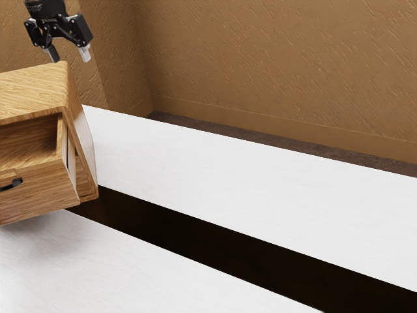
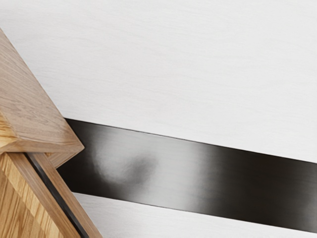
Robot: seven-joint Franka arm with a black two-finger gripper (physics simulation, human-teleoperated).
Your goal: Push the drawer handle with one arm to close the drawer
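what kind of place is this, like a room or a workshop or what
Probably a simulated indoor room: a textured brown wall meets a dark floor, and a wooden cabinet sits by a white tabletop.

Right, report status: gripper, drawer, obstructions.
Gripper open, empty. Drawer standing open, handle untouched. No obstruction seen in front of the handle.

See a white desk (image 1: 260,176) crossed by a black band (image 1: 215,228); beyond it, see dark brown floor (image 1: 195,124), tan baseboard (image 1: 260,122) and a rough, tan wall (image 1: 273,59).
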